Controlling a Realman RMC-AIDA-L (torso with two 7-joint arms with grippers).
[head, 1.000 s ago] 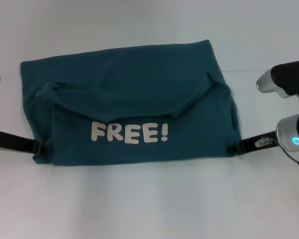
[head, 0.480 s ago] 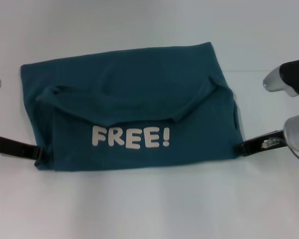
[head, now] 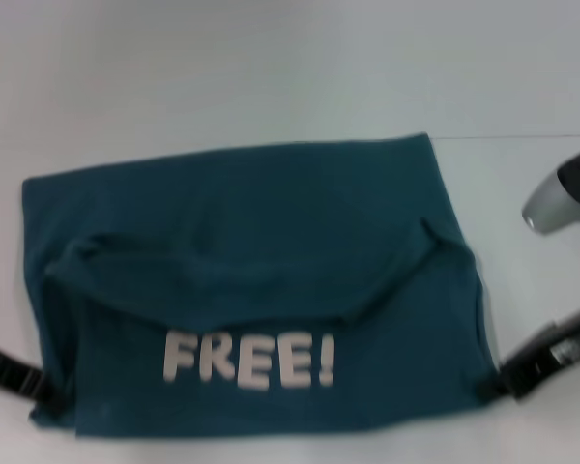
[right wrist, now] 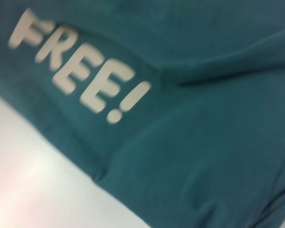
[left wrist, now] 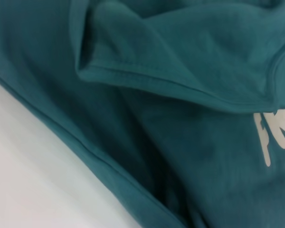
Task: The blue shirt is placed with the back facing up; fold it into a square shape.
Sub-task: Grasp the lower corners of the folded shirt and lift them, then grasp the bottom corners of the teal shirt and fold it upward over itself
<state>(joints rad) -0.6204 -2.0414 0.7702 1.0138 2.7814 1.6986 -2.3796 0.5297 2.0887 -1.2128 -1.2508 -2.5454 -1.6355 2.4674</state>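
We see the shirt (head: 251,290) folded across the frame's centre on the white surface (head: 271,68), "FREE!" facing up. Our left gripper (head: 34,384) and right gripper (head: 498,382) meet its lower corners; they pinch the cloth.

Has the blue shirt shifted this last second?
Yes. The blue shirt came toward the robot: its far corner, once beyond the table seam, now meets it.

White "FREE!" lettering (head: 248,359) on the folded-over near panel of the blue shirt (head: 271,213)
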